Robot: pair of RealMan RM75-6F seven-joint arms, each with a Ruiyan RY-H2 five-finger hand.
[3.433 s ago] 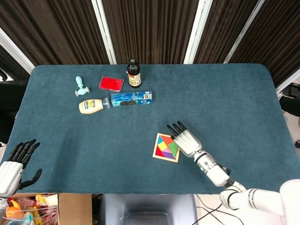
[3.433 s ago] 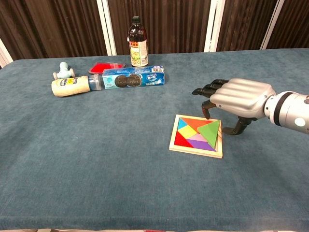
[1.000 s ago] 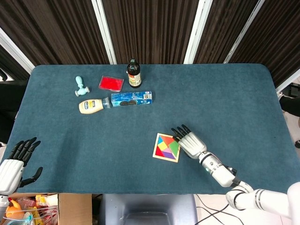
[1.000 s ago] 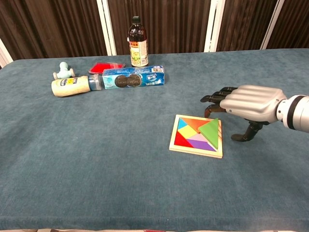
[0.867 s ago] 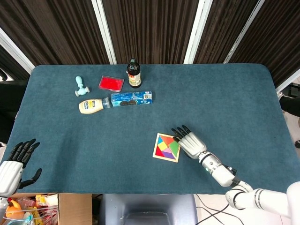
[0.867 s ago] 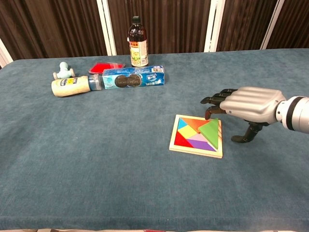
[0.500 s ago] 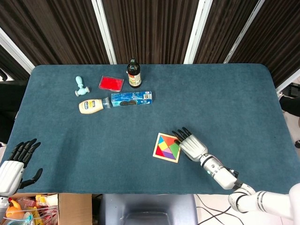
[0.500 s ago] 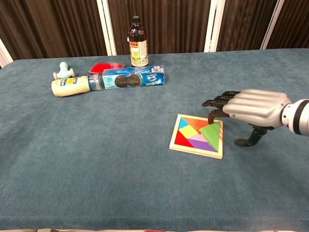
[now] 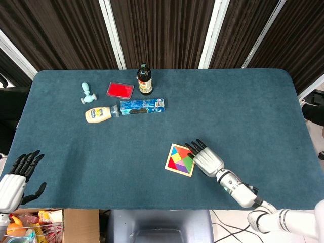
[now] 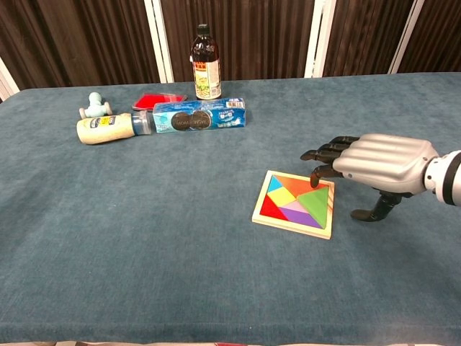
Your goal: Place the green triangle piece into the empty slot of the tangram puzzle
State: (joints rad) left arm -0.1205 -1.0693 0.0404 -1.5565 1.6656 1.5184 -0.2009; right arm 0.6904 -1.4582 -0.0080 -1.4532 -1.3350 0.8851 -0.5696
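With fingers spread and nothing held, right robot hand [image 10: 379,164] poised palm-down at the right edge of the tangram puzzle [image 10: 294,203], dark fingertips [image 10: 318,174] over the top corner of the green triangle piece [image 10: 316,200]; whether touching, cannot tell. Green triangle piece lying flat inside the puzzle frame, on its right side, beside orange, yellow, red and purple pieces. Left robot hand [image 9: 15,177] open and empty, off the table's [image 9: 243,111] near left corner. Further back: brown bottle [image 10: 205,63], blue cookie pack [image 10: 199,115], cream squeeze bottle [image 10: 109,128], red tray [image 10: 157,100].
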